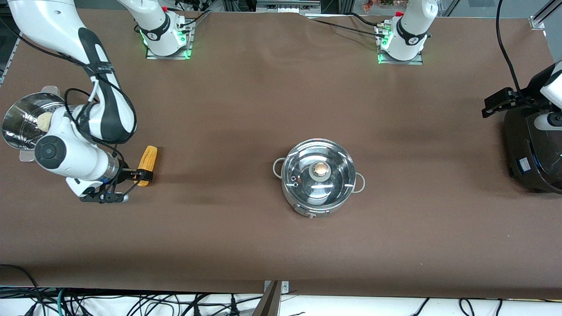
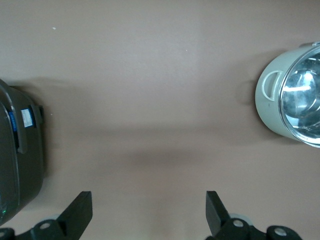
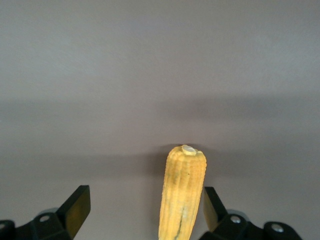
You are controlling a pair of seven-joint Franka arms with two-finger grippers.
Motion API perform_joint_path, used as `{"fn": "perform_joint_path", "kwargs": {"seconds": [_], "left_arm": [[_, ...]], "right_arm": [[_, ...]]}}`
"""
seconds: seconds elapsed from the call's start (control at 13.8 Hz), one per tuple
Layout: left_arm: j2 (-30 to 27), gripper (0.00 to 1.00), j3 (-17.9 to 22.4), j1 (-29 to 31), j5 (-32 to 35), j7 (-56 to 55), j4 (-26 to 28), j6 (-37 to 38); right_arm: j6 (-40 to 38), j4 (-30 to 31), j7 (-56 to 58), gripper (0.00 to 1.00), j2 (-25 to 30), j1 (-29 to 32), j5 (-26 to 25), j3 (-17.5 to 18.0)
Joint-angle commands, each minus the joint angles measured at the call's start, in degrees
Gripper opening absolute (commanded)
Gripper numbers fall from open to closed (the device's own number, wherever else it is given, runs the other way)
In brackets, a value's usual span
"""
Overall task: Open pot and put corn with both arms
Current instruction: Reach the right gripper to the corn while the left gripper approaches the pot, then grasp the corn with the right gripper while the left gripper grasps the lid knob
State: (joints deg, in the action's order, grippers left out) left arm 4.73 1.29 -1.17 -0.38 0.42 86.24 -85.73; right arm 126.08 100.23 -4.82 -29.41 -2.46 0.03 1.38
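Right wrist view: right pincer (image 3: 142, 210) wide open above corn (image 3: 183, 192).

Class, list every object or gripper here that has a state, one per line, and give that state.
pot: closed, glass lid on
corn: lying on the table, below open fingers, not gripped
right gripper: open, above the corn
left gripper: open, empty, by the rice cooker
steamer pot: uncovered, white bun inside
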Motion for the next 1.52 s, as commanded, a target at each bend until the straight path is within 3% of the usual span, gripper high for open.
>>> {"fn": "perform_joint_path", "kwargs": {"seconds": [0.0, 0.14, 0.29, 0.51, 1.01, 1.23, 1.45], "left_arm": [[1.0, 1.00, -1.4, 0.1, 0.2, 1.2, 0.6, 1.0], [1.2, 1.00, -1.5, 0.4, -0.2, 2.5, 0.4, 1.3], [2.4, 1.00, -4.8, 0.3, -0.1, 0.7, -0.1, 1.0], [4.5, 1.00, -11.2, 0.2, -1.9, -13.6, -0.3, 0.2], [11.6, 1.00, -20.3, -1.0, -3.7, -27.4, 0.1, -13.8], [14.7, 1.00, -20.4, -7.0, -0.4, -34.3, -0.3, -15.1], [16.3, 1.00, -20.3, -10.2, 1.1, -36.7, 1.5, -21.0]], "right_arm": [[3.3, 5.5, 0.3, 1.00, 2.2, 0.4, -0.1, -1.1], [5.0, 7.6, 0.7, 1.00, 2.2, 0.5, -0.1, -1.6], [7.9, 10.6, 1.8, 1.00, 2.8, 0.5, -0.1, -2.2], [8.7, 13.2, 2.8, 1.00, 3.8, 0.5, -0.1, -2.9], [15.7, 19.1, 2.8, 1.00, 4.9, 0.5, -0.1, -3.0], [17.4, 19.1, 2.8, 1.00, 4.0, 0.5, -0.1, -3.0], [20.1, 19.1, 2.8, 1.00, 2.4, 0.4, -0.1, -2.9]]}}
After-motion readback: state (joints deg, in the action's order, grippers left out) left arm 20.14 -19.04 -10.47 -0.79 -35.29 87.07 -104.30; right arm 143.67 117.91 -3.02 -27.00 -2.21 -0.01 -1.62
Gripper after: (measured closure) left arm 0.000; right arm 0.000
